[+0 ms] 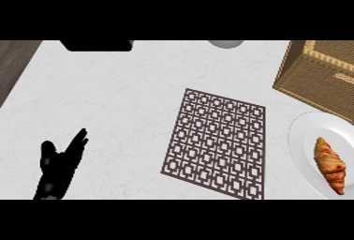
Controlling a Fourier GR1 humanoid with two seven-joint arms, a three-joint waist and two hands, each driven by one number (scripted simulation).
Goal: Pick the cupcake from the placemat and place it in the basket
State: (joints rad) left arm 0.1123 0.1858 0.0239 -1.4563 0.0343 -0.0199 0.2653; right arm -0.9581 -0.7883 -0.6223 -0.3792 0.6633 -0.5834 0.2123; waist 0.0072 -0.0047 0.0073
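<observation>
While basket (319, 77) sits top-rt, plate (303, 140) below it holds 1 croissant (330, 164).

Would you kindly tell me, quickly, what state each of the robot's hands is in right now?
Left hand: open, fingers straight, holding nothing, at the view's lower left.
Right hand: not in view, so it cannot be told.

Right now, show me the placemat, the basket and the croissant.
placemat (216, 143), head view, middle of its patterned surface.
basket (313, 82), head view, on its woven side wall.
croissant (330, 164), head view, middle of its crust.
</observation>
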